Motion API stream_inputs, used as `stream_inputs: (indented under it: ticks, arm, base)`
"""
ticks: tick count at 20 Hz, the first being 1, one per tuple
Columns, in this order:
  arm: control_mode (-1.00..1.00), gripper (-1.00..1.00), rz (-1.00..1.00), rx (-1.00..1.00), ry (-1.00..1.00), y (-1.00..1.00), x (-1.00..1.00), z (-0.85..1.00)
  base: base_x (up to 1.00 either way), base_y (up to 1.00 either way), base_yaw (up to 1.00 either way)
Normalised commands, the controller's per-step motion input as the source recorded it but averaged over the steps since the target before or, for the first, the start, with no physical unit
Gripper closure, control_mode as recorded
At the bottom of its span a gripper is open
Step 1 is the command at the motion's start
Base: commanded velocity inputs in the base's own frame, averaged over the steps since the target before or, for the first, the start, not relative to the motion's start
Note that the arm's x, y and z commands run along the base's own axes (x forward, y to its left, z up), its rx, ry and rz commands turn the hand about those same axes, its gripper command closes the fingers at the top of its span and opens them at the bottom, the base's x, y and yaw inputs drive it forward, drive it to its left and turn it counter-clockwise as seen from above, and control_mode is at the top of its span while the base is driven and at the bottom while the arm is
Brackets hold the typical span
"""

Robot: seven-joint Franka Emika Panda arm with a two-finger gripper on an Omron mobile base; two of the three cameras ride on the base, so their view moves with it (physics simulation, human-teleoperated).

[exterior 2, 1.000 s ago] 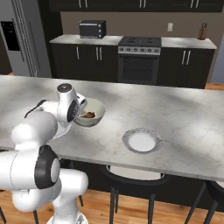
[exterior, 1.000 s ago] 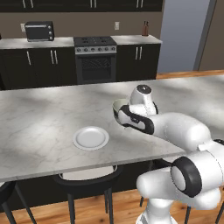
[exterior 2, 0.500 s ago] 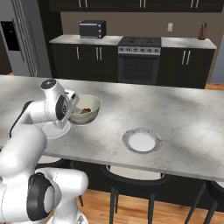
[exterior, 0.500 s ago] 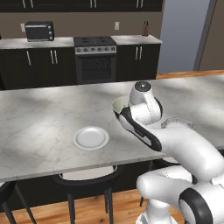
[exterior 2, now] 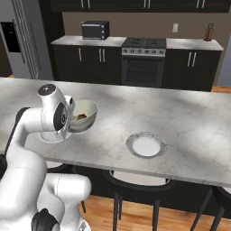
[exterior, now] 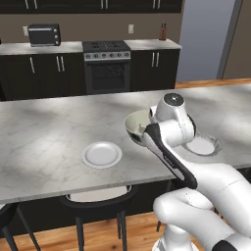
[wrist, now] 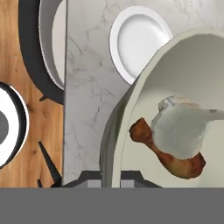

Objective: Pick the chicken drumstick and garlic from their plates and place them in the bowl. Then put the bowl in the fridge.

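The deep cream-white round bowl is up off the grey marble counter, w/ the brown chicken drumstick and the pale garlic inside. The two-finger pincer is shut tight on the bowl's thin rim. Next job, I think: tip the food out onto the white plate close by. The tall grey fridge stands far to the bowl's left, past the counter's end. Fridge is cut off at the edge, doors look closed. Finger tips are hard to see.

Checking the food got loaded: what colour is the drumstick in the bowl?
Brown, the chicken drumstick lies inside the bowl; clearest in the hand view.
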Motion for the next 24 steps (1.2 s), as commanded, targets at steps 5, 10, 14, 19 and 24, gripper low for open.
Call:
stream_inputs:
  ticks: [5,10,14,19,24]
  arm:
    - [-1.0,1.0,0.22,0.0,0.0,-0.05,-0.32,0.0]
    - [-1.0,1.0,0.01,0.0,0.0,0.0,-0.02,0.0]
    - [-1.0,1.0,0.0,0.0,0.0,0.0,0.0,0.0]
    - [1.0,1.0,0.0,0.0,0.0,0.0,0.0,0.0]
    - [1.0,1.0,0.0,0.0,0.0,0.0,0.0,0.0]
  base:
    - [0.0,0.0,0.0]
    - [0.0,0.0,0.0]
    - [0.0,0.0,0.0]
    - [0.0,0.0,0.0]
    - [0.0,0.0,0.0]
